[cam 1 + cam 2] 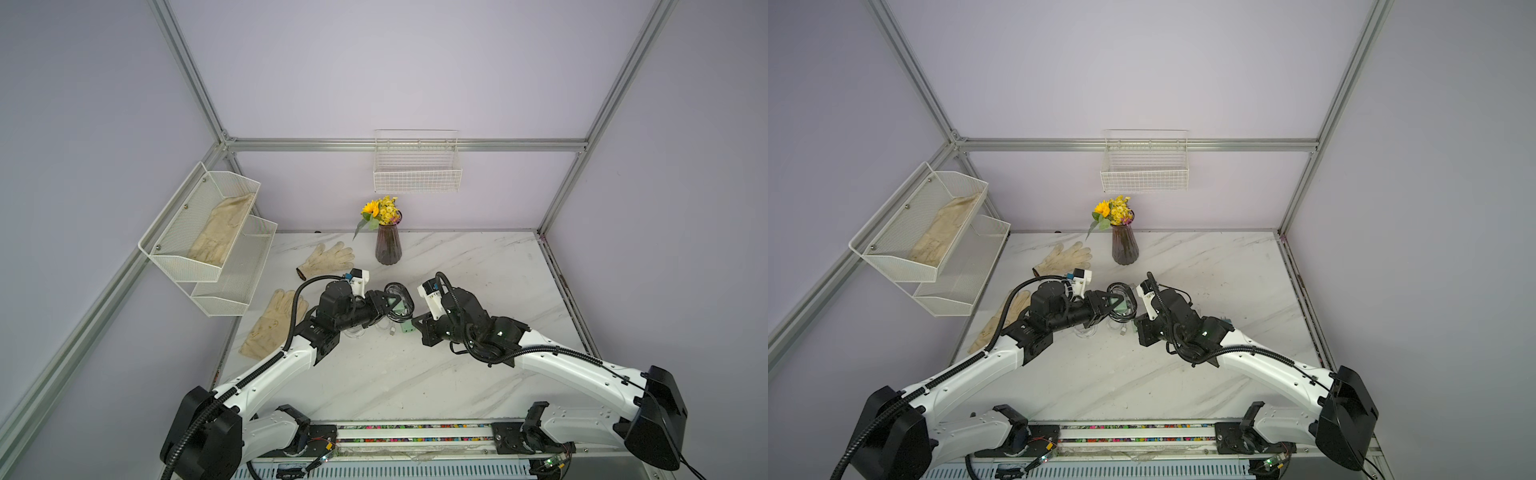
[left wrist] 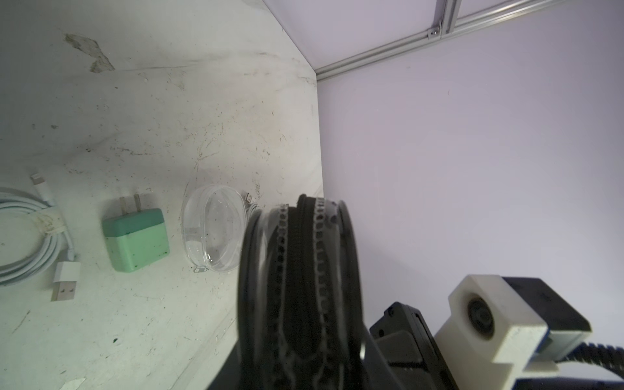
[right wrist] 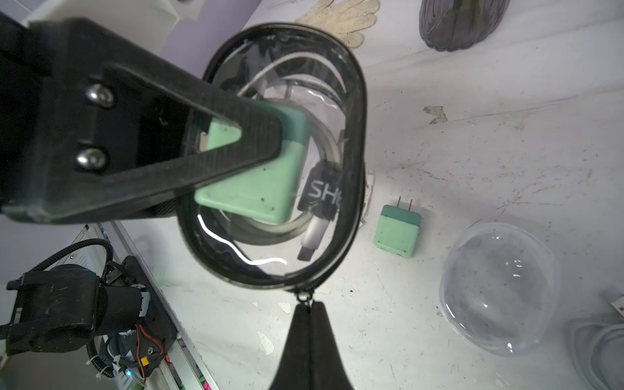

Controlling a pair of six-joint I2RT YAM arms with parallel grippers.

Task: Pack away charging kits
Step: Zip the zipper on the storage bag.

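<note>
Closing the zip is, I judge, the step in hand. The right pincer (image 3: 309,312) is pinched tight on the zip pull (image 3: 303,297), while the left pincer (image 1: 384,305) clamps the black-rimmed clear case (image 3: 356,111) across its flat sides, raised above the table (image 3: 472,152).

To do it well, draw the pull along the curve of the rim rather than straight off it. The left pincer should brace against the tug so the case does not twist, and the cable inside must stay clear of the teeth. How far the zip has run I cannot tell; the close view is blurred.

Inside the case, between the left pincer's jaws, sits a mint green adapter (image 3: 256,182), speckled with dirt, with a coiled cable (image 3: 266,236) wound under it. Just beyond the right pincer's tips a second mint adapter (image 3: 398,233) lies on the table, with a loose white cable (image 2: 30,236) beside it.
</note>
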